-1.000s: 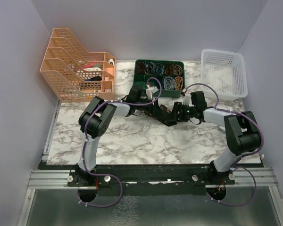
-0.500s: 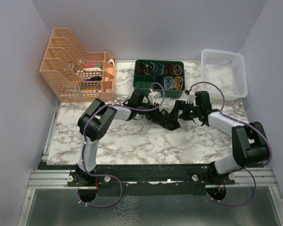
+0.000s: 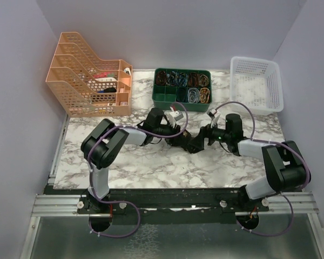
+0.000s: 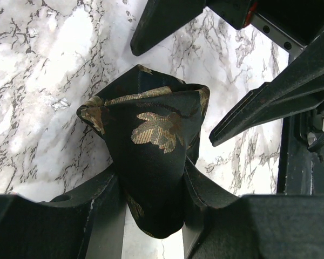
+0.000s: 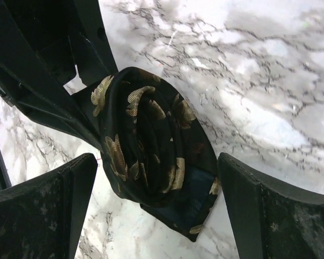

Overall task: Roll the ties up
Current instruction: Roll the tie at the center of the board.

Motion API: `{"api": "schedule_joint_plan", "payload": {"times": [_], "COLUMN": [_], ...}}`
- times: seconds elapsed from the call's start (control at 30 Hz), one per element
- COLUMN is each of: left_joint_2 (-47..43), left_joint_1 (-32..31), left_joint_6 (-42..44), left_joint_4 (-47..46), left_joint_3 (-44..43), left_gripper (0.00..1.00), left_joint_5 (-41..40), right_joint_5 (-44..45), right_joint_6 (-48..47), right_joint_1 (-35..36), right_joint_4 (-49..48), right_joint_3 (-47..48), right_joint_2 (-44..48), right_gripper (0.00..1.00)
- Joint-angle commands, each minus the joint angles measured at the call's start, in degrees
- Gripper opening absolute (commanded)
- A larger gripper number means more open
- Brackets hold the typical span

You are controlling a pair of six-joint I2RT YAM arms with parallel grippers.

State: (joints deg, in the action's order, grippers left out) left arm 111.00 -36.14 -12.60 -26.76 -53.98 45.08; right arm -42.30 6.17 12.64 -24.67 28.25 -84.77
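Observation:
The tie [image 3: 193,142] is a rolled black bundle with tan-gold leaf flecks, lying on the marble table between the two grippers. My left gripper [image 3: 187,141] is shut on the roll; in the left wrist view the tie [image 4: 151,156] is pinched between its fingers [image 4: 205,191]. My right gripper [image 3: 202,138] is open, its fingers [image 5: 264,216] standing either side of the tie [image 5: 151,156] without clamping it. A flat dark-blue tail end sticks out under the roll in the right wrist view.
A green compartment tray [image 3: 182,89] with coiled items stands behind the grippers. An orange mesh file rack [image 3: 89,75] is at the back left, a white basket [image 3: 256,83] at the back right. Purple cables loop over both arms.
The left gripper and the tie bundle have shifted a little toward the near side. The right arm has turned, its gripper now open around the roll from the right.

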Motion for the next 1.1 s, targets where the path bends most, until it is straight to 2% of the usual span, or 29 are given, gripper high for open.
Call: {"api": "schedule_joint_plan", "payload": {"times": [0.0, 0.07, 0.23, 0.63, 1.07], "left_joint_2": [-3.29, -3.86, -5.44, -10.14, -10.78], "left_joint_1": [-0.51, -0.88, -1.33, -4.38, -6.20], "left_joint_6": [3.56, 4.00, 4.82, 7.14, 7.37], "left_joint_4": [-1.60, -1.80, -1.89, -2.32, -4.69], "left_joint_3": [2.25, 2.59, 4.25, 7.51, 9.01], "left_gripper": [0.00, 0.00, 0.00, 0.00, 0.00], "left_joint_5": [-3.61, -4.44, -8.22, -18.99, -22.38], "right_joint_5": [-6.62, -9.13, -15.89, -22.91, -31.19], "right_joint_6": [-6.95, -7.62, -10.81, -12.44, -11.27], "right_joint_1": [-0.16, -0.16, -0.16, -0.16, 0.21], "right_joint_4": [-5.99, -8.37, -1.50, 3.84, 2.15], "right_joint_3": [2.40, 2.77, 8.66, 12.91, 14.63], "right_joint_2": [-2.59, -4.38, -10.25, -18.35, -21.68], "right_gripper": [1.00, 1.00, 1.00, 0.98, 0.82]}}
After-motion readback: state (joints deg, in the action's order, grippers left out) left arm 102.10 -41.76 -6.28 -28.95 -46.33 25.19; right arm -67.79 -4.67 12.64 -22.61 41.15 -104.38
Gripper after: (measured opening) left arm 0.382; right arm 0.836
